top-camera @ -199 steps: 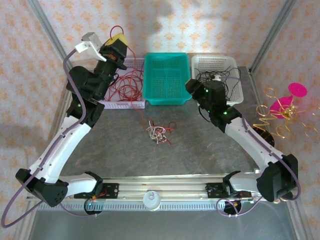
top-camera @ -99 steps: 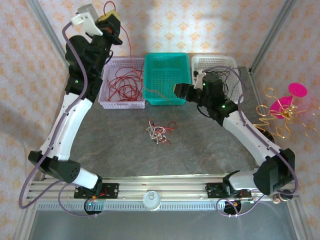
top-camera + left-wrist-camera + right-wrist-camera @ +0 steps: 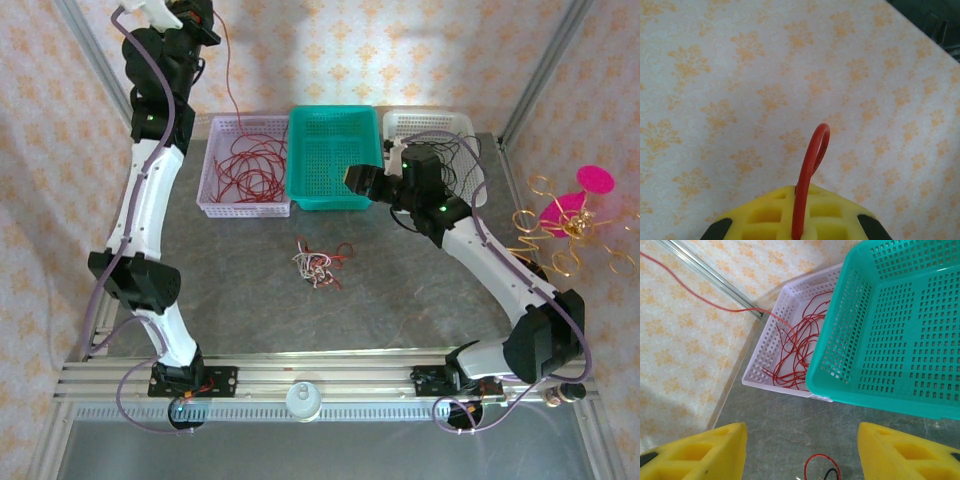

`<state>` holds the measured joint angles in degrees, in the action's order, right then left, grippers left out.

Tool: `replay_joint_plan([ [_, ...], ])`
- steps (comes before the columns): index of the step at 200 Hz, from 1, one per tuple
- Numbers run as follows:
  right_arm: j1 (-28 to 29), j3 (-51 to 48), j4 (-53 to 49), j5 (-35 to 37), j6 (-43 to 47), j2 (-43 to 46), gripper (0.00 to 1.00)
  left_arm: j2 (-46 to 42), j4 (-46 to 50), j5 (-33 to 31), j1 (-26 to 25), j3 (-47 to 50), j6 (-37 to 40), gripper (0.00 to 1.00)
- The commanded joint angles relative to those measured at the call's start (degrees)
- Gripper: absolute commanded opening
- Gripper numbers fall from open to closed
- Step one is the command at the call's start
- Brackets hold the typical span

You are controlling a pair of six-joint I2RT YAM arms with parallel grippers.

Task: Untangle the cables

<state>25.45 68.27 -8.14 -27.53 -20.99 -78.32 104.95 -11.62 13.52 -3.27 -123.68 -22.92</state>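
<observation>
The tangled clump of cables (image 3: 316, 266), red, white and black, lies on the grey table in front of the baskets. My left gripper (image 3: 202, 14) is raised high at the back left, shut on a red cable (image 3: 231, 90) that hangs down into the lilac basket (image 3: 212, 198). In the left wrist view the yellow pads (image 3: 765, 215) pinch that red cable (image 3: 814, 150), which loops above them. My right gripper (image 3: 359, 181) hovers open at the teal basket's front edge; between its fingers (image 3: 695, 452) a red loop of the clump (image 3: 822, 466) shows below.
A teal basket (image 3: 334, 196) stands in the middle and a white basket (image 3: 470, 130) with black cables to its right. More red cable (image 3: 795, 350) is coiled in the lilac basket (image 3: 756, 374). A gold wire ornament with a pink top (image 3: 565, 215) stands at the right edge.
My left arm has moved further back and drawn the red cable along over the lilac basket. My right gripper has swung left to the teal basket's front edge.
</observation>
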Motion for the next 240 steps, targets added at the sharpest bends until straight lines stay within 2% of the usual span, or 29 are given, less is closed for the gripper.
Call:
replay_joint_plan([
  [1,0.1,1.5,1.0,-1.4,-0.9,-0.3,0.60,2.3,-4.5,3.3,1.4,-2.2,-1.6,0.00],
  [44,0.1,1.2,0.6,-2.1,-1.0,-0.2,0.60,6.6,-4.0,6.5,2.0,-1.6,-0.2,0.00],
  [64,0.1,0.8,0.3,-2.3,-1.0,-0.1,0.60,7.1,-3.2,7.1,2.3,2.0,1.5,0.00],
  [90,0.0,0.6,-0.6,-2.3,-0.9,-0.1,0.59,6.6,-3.6,7.9,3.6,5.8,-1.6,0.00],
  [113,0.1,0.4,-0.9,-1.9,-0.8,-0.1,0.59,5.4,-4.6,10.5,3.8,5.1,-3.0,0.00],
  [148,0.0,1.3,-0.6,-2.4,-1.2,-1.5,0.59,4.7,-3.9,13.8,3.9,-1.1,-4.4,0.00],
  [187,0.0,2.8,-0.3,-3.5,-1.4,-3.4,0.59,0.0,-4.4,11.6,4.3,-2.4,-1.7,0.00],
  [211,0.1,2.8,0.1,-4.1,-1.7,-3.9,0.59,-0.7,-0.6,7.3,5.1,-2.3,2.6,0.00],
  [240,0.1,2.6,0.2,-4.6,-2.2,-4.0,0.58,-1.0,0.0,6.2,7.1,0.5,3.2,0.00],
])
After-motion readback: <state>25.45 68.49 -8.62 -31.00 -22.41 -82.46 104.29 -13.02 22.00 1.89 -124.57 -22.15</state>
